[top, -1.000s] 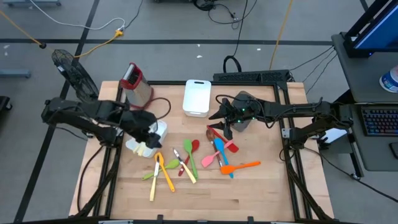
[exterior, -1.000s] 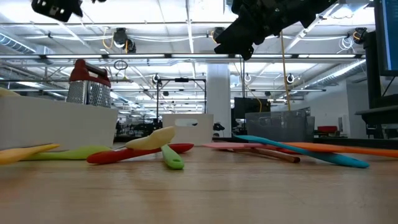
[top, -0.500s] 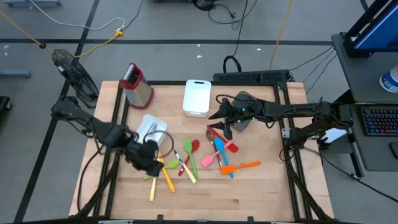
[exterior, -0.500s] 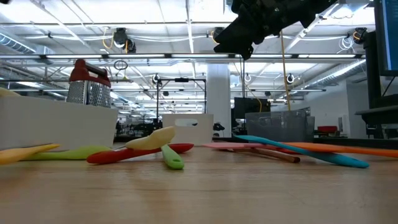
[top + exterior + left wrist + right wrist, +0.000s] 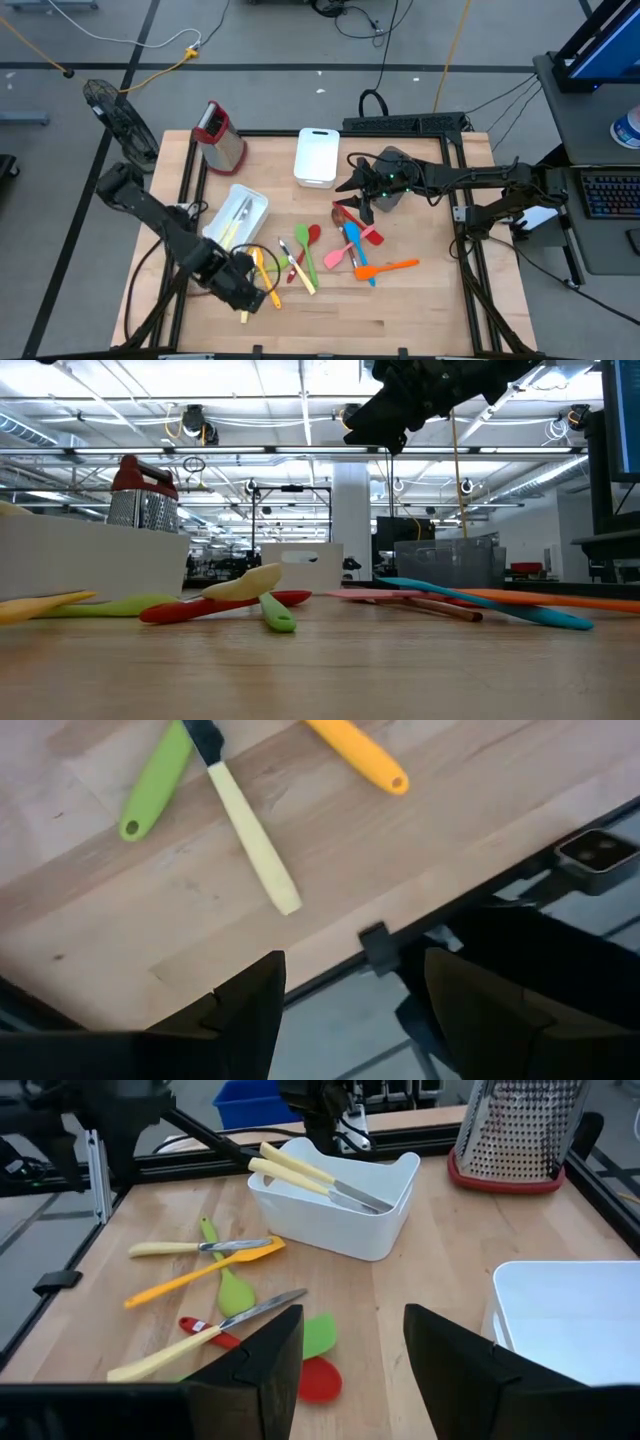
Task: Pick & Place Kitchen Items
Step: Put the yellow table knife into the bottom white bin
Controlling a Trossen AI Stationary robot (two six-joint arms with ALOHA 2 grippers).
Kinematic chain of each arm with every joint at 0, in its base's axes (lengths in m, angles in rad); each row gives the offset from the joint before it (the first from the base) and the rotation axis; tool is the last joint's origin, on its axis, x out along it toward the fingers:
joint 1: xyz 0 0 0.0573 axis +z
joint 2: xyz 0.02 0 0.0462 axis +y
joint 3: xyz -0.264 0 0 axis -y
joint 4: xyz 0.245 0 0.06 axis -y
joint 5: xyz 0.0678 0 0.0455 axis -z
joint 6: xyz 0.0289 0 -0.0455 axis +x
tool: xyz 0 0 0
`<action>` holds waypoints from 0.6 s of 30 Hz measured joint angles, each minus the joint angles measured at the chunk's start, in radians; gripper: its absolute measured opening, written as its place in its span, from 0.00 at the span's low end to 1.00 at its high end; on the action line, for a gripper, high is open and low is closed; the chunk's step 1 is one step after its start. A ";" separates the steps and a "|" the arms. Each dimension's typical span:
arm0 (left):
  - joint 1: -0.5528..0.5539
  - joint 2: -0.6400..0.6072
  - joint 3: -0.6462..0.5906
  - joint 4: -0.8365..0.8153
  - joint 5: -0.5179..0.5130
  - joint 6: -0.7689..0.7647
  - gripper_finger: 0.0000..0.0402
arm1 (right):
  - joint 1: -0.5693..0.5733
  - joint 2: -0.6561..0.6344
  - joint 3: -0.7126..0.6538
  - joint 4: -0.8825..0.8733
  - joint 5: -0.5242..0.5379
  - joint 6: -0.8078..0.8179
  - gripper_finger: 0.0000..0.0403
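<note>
Two sets of jaws are in view, and both stand apart with nothing between them. The left gripper (image 5: 243,290) hangs low near the table's (image 5: 400,310) front edge, at about seven o'clock from the table's middle; its wrist camera shows open fingers (image 5: 250,1010) over bare wood and the table's rim. Just beyond them lie a pale-yellow-handled knife (image 5: 245,825), a green handle (image 5: 155,785) and an orange handle (image 5: 355,755). In the high view that small heap (image 5: 262,278) sits at roughly one o'clock from the left gripper, just beside it, with the long axes running mostly from the far side toward the front edge, slightly slanted. I judge the left arm the nearer to these pieces; it stretches from the left rear in a long, low reach, elbow well out.

The white bin (image 5: 236,215) behind it, at twelve o'clock from the left gripper, already holds pale-yellow-handled cutlery (image 5: 300,1175).

The right gripper (image 5: 362,200) hovers high at about one o'clock from the table's middle, its open fingers (image 5: 250,1370) pointed across the table. A second cluster, blue spatula (image 5: 352,245), orange spatula (image 5: 390,267) and red pieces, lies at six o'clock from it, near.
</note>
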 joint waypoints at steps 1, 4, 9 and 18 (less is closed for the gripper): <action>-0.005 0.018 0.000 0.007 -0.002 0.000 0.61 | 0.000 0.000 0.000 0.000 0.000 -0.003 0.41; -0.023 0.075 0.000 0.029 0.009 0.008 0.61 | 0.000 0.000 0.000 0.000 0.000 -0.003 0.41; -0.038 0.155 -0.001 0.100 0.055 0.009 0.61 | 0.000 0.000 0.000 0.000 0.000 -0.004 0.41; -0.042 0.195 -0.001 0.128 0.033 0.011 0.61 | 0.000 0.000 0.000 0.000 0.000 -0.004 0.41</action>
